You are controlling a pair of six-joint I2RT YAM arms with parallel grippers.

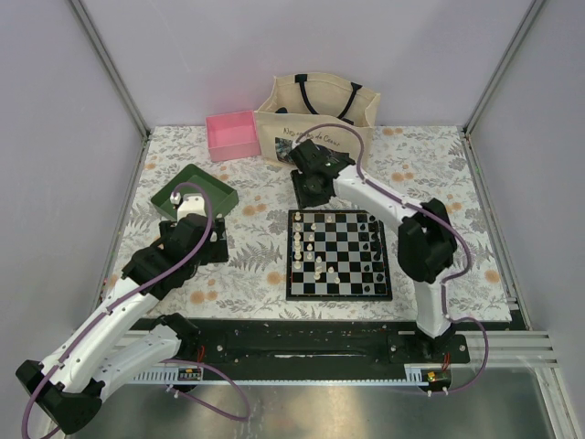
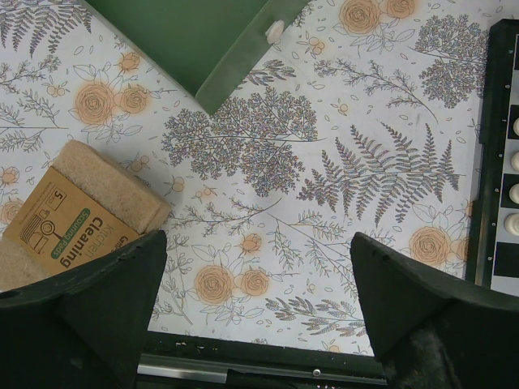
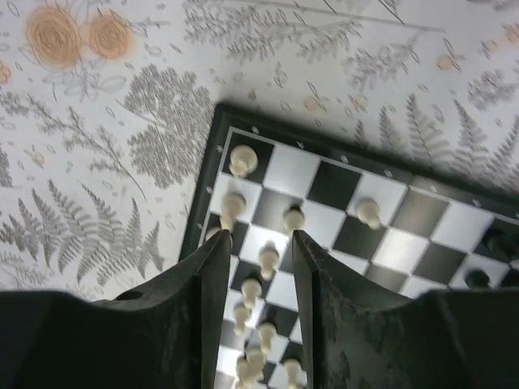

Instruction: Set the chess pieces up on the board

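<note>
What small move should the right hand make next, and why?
Probably move the right hand to the right, over the board's back edge. Its fingers are slightly apart above the white pieces on the board, and they do not seem to press any. The pieces stand well below, so a sideways move should not knock them over.

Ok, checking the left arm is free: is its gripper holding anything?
No, the left gripper stands wide open over the tablecloth, gripping nothing.
</note>
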